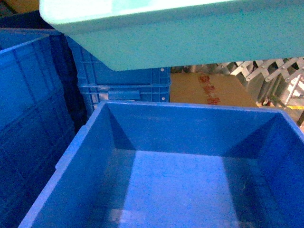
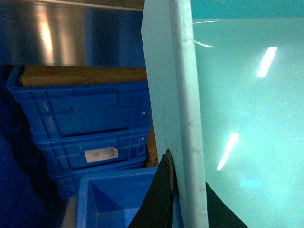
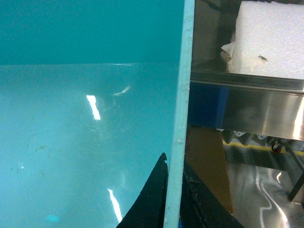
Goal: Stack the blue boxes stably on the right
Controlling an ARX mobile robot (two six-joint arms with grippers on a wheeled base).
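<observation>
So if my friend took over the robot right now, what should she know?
Left gripper: fingers shut on the left rim of the light blue tub.
Right gripper: fingers shut on its right rim.
Both arms hold the tub in the air, above and a bit behind the open blue box below. Dark blue crates stand stacked behind.
Done: tub lifted.
Left: lower it squarely into the blue box, check that it sits flat, then let go.
</observation>
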